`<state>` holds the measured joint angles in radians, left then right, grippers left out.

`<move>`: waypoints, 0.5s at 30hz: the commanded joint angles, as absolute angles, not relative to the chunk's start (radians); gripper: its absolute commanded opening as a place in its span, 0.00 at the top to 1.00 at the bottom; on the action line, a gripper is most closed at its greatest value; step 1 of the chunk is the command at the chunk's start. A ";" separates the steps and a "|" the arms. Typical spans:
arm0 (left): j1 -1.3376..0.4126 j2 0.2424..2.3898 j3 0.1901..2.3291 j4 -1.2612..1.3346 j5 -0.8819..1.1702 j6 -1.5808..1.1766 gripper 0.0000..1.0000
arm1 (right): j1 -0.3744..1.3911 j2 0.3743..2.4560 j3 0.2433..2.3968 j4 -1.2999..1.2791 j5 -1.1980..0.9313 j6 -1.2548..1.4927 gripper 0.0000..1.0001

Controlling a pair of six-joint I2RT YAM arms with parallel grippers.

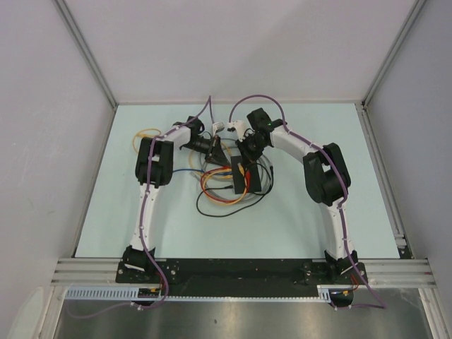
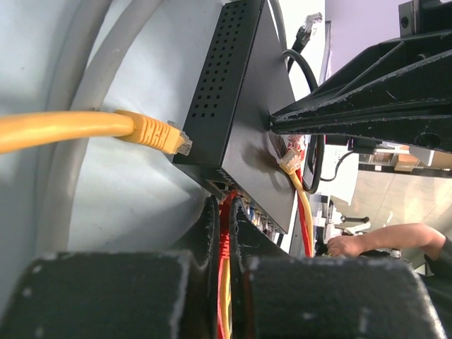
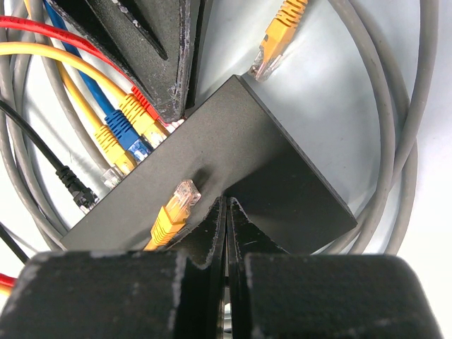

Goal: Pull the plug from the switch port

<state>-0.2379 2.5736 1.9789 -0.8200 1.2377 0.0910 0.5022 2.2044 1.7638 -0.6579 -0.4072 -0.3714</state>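
Observation:
The switch (image 1: 240, 181) is a flat black box among cables at mid table. In the left wrist view it (image 2: 236, 99) shows its vented side, with the port row at my fingertips. My left gripper (image 2: 225, 206) is shut on the red plug (image 2: 227, 215), which sits in a port. From the right wrist view the same red plug (image 3: 147, 104) sits next to yellow (image 3: 140, 117) and blue (image 3: 128, 133) plugs. My right gripper (image 3: 227, 202) is shut and empty, its tips pressing on the switch's top face (image 3: 233, 141).
A loose yellow plug (image 3: 173, 210) lies on the switch top beside my right fingers. Another loose orange plug (image 3: 280, 34) lies on the table beyond it. Grey cable loops (image 3: 406, 141) ring the switch. A black plug (image 3: 73, 186) lies at the left.

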 commanded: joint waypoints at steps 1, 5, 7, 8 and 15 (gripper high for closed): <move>-0.253 2.580 1.971 -0.851 1.244 0.152 1.00 | 0.500 2.295 1.692 -0.758 -0.296 -0.400 0.99; -0.245 2.585 1.993 -0.853 1.239 0.147 1.00 | 0.500 2.298 1.695 -0.759 -0.298 -0.400 0.99; -0.239 2.585 2.006 -0.848 1.235 0.144 1.00 | 0.500 2.301 1.698 -0.761 -0.296 -0.399 0.99; -0.236 2.582 2.006 -0.850 1.232 0.144 1.00 | 0.500 2.302 1.700 -0.759 -0.298 -0.399 0.99; -0.193 2.534 1.907 -0.861 1.241 0.178 1.00 | 0.500 2.301 1.695 -0.758 -0.296 -0.399 0.99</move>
